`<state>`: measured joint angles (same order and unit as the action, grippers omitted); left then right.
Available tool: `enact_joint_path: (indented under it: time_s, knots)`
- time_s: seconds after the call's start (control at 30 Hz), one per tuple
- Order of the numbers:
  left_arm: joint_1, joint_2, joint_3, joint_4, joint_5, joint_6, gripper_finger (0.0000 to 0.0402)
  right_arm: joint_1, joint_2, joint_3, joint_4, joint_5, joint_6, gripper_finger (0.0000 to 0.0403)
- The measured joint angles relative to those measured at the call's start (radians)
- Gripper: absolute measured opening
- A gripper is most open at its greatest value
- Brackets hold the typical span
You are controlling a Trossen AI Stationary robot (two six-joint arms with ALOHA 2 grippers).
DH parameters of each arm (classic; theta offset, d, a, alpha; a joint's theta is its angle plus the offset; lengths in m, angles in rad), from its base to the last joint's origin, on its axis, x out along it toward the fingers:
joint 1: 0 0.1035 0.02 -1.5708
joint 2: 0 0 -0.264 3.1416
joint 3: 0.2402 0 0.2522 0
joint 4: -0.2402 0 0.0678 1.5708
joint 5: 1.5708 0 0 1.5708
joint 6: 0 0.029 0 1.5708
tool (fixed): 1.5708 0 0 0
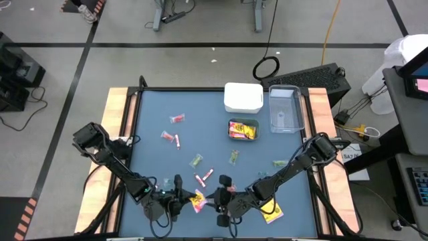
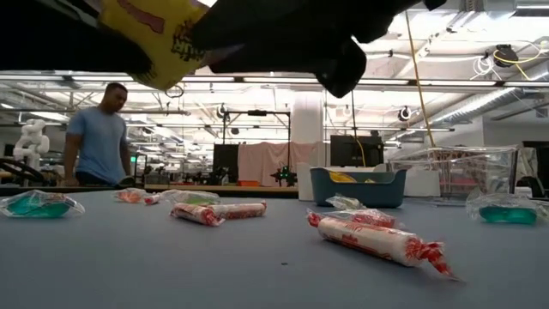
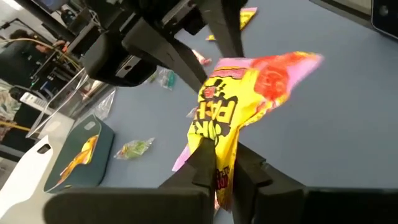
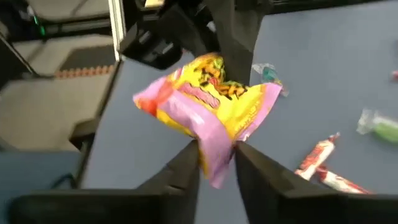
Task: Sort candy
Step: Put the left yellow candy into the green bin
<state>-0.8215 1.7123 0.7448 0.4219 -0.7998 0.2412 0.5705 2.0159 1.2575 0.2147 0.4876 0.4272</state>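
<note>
I have a yellow packet (image 3: 239, 106) with red print and a pink edge held off the table at the near edge, between the two arms. It is crumpled and twisted. My left gripper (image 3: 222, 165) is pinched tight on one end of it. My right gripper (image 4: 216, 155) has its fingers on either side of the pink end, slightly parted; I cannot tell whether it truly grips.

The rest of the candy (image 1: 175, 119) lies scattered over the blue table (image 1: 150, 107): red-and-white sticks (image 2: 377, 239) near the middle, green clear-wrapped pieces (image 2: 39, 204) to both sides, and a second yellow packet (image 1: 271, 212) flat on the table at the near right, just beside the right arm. At the far side stand a white container (image 1: 243, 97), a clear container (image 1: 285, 109) to its right, and a teal container (image 1: 243, 130) in front of them that already holds yellow packets.

In the low view both grippers crowd the top as dark shapes, cut off, with only a corner of the held packet showing. A person (image 2: 99, 137) stands in the room beyond the table, far left.
</note>
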Motion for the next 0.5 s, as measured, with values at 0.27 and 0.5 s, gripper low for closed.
enact_joint_path:
  time_s: [0.27,0.5]
  knots:
    - [-0.006,0.000,0.000,0.044,0.000,-0.042,0.0026,0.076,0.000,0.024,-0.008,0.314,-0.345,0.0271]
    - [0.019,0.000,0.000,0.064,0.001,-0.151,0.0027,0.094,0.006,0.042,0.002,0.345,-0.501,0.0327]
